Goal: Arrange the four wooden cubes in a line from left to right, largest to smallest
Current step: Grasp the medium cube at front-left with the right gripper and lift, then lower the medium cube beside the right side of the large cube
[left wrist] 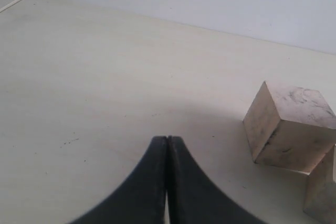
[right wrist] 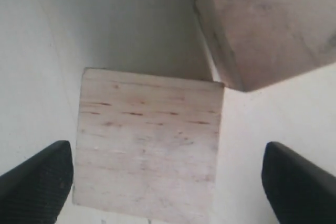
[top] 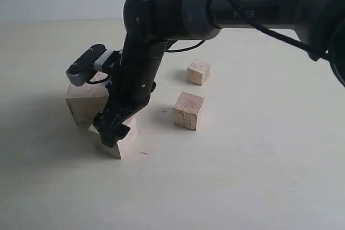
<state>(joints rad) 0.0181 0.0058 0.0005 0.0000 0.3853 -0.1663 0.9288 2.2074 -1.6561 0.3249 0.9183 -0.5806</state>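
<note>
Four wooden cubes lie on the pale table. The largest, smudged cube (top: 82,103) (left wrist: 290,125) (right wrist: 262,24) sits at the left. Close in front of it, corner near corner, rests a second cube (top: 125,145) (right wrist: 149,145) (left wrist: 321,192). My right gripper (top: 112,132) (right wrist: 168,166) reaches across from the right and hangs straight over this second cube, open, fingers (right wrist: 39,179) either side; one stands close to the cube's edge, the other well clear. A medium cube (top: 188,110) and the smallest cube (top: 198,72) lie to the right. My left gripper (left wrist: 167,140) is shut on nothing, high over bare table.
The right arm's dark body (top: 161,20) stretches across the upper scene from the right edge. A wrist camera block (top: 86,65) juts over the largest cube. Bare table (top: 242,176) spreads in front and to the right of the cubes.
</note>
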